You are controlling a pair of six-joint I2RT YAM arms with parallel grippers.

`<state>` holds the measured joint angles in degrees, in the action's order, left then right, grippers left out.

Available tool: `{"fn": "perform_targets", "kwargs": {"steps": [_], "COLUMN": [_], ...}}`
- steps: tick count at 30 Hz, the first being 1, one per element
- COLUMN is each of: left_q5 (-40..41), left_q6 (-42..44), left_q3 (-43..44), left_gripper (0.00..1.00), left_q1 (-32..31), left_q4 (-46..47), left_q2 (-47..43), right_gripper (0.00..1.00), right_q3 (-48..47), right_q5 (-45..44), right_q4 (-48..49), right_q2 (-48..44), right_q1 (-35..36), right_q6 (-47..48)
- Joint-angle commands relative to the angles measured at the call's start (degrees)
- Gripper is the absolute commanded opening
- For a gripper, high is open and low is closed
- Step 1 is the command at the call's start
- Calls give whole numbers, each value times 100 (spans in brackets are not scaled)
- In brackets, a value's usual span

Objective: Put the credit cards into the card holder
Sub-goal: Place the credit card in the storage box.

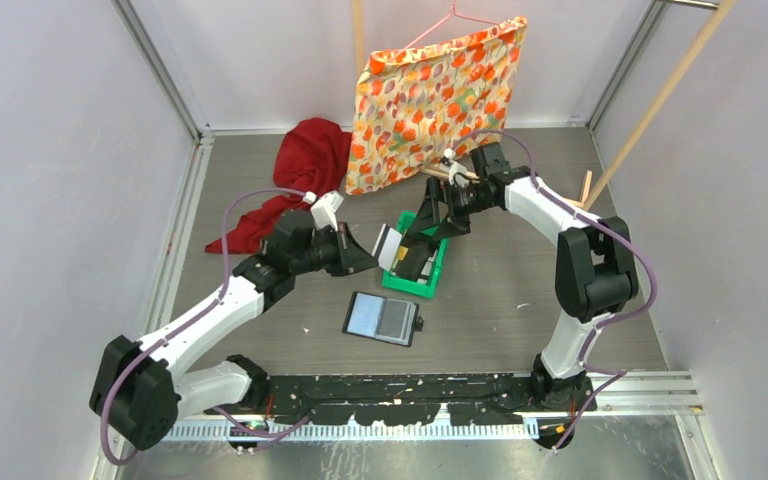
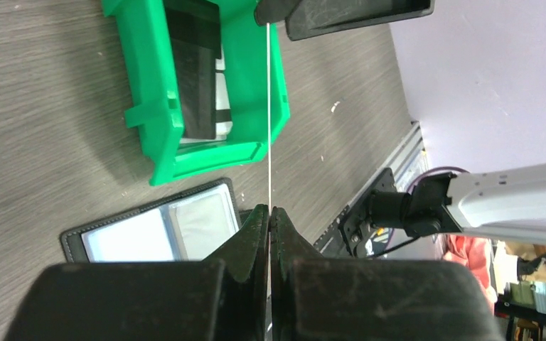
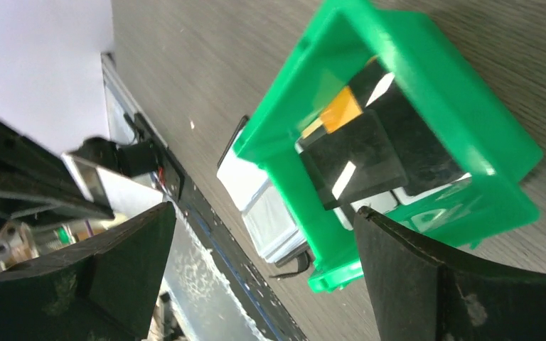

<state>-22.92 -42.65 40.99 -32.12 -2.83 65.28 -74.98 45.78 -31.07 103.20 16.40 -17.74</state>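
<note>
Pinching a white card (image 2: 269, 114) by its near edge, the L gripper (image 2: 270, 213) has its fingers shut on it. The card stands on edge, thin side to the wrist cam, prob. so it can go edge-first into a pocket. In the top view it's held up off the tabletop (image 2: 43, 142), right by the left rim of the green tray (image 2: 158, 85).

The card holder (image 2: 149, 234) lies open and flat just on the near side of the tray, shiny pocket pages up, ready to receive. The other cards sit in the tray: dark cards (image 3: 352, 153) stacked at a tilt, w/ a yellow-gold card (image 3: 341, 110) poking out behind.

The R gripper (image 3: 263, 212) hovers over the tray, fingers spread wide, holding nothing. I'd guess it's placed for the next pick.

Next step, as I judge it: L arm brings the card down to a pocket slot. The slit is thin, so alignment matters.
</note>
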Motion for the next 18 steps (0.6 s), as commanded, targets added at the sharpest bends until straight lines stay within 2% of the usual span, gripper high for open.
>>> {"fn": "perform_targets", "kwargs": {"steps": [1, 6, 10, 14, 18], "left_q5": [-508, -1220, -1653, -1670, -1664], "left_q6": [63, -251, -496, -605, -1122], "left_q3": [-254, -707, -1104, -1432, -1856], "left_gripper": [0, 0, 0, 0, 0], "left_q1": [81, 109, 116, 166, 223], "left_q4": [1, 224, 0, -903, -1027], "left_q2": [-574, -984, -1472, -1916, -2136], "right_gripper": [100, 100, 100, 100, 96], "right_q3": [-511, -266, -311, -220, 119], "right_q5": [922, 1601, 1690, 1451, 792], "right_q4": [-1127, -1985, -3069, -3591, -3560], "right_q2": [-684, -1206, -1303, -1443, -1655], "right_q1": [16, 31, 256, 744, 1299], "right_q6": [1909, 3385, 4697, 5547, 5774]}}
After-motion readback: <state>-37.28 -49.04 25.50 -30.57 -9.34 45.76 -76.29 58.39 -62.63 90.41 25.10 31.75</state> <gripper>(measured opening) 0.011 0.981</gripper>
